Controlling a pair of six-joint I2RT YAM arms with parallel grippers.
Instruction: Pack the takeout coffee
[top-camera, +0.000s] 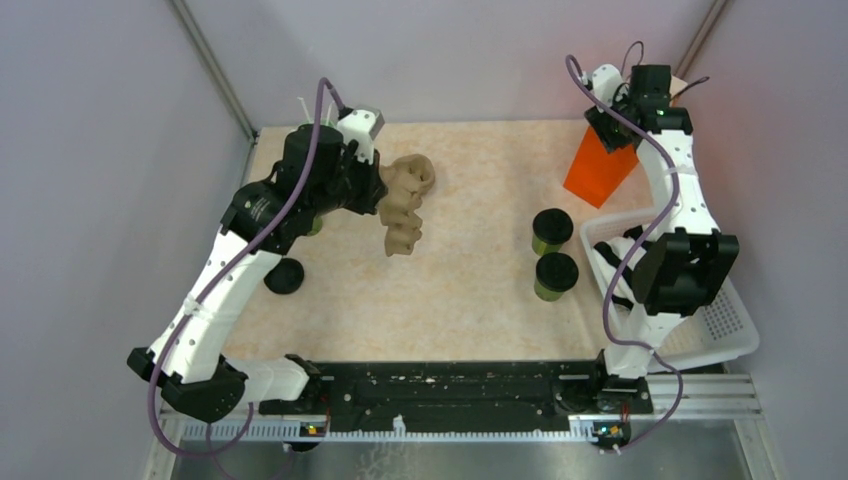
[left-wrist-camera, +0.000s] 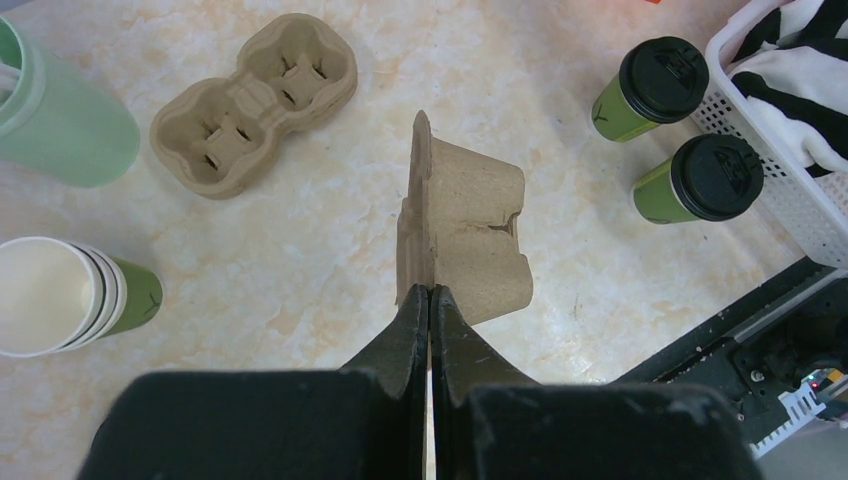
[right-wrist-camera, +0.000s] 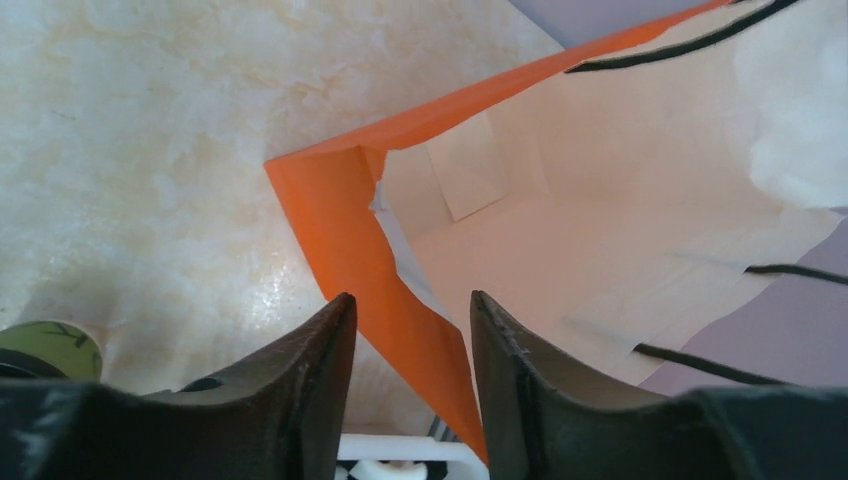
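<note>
Two takeout coffees with black lids stand at the table's right, one farther back (top-camera: 552, 230) (left-wrist-camera: 655, 85) and one nearer (top-camera: 556, 275) (left-wrist-camera: 700, 180). My left gripper (top-camera: 375, 197) (left-wrist-camera: 430, 290) is shut on the edge of a brown cardboard cup carrier (top-camera: 403, 228) (left-wrist-camera: 470, 235) and holds it on edge above the table. A second carrier (top-camera: 412, 177) (left-wrist-camera: 255, 100) lies flat beyond it. My right gripper (top-camera: 613, 128) (right-wrist-camera: 410, 300) is open, its fingers astride the top edge of an open orange paper bag (top-camera: 598, 170) (right-wrist-camera: 345, 215) at the back right.
A white basket (top-camera: 735, 335) (left-wrist-camera: 800, 215) with a black-and-white cloth sits at the right edge. A loose black lid (top-camera: 284, 276) lies at the left. A stack of lidless cups (left-wrist-camera: 60, 295) and a pale-green cup (left-wrist-camera: 60, 125) stand near the left arm.
</note>
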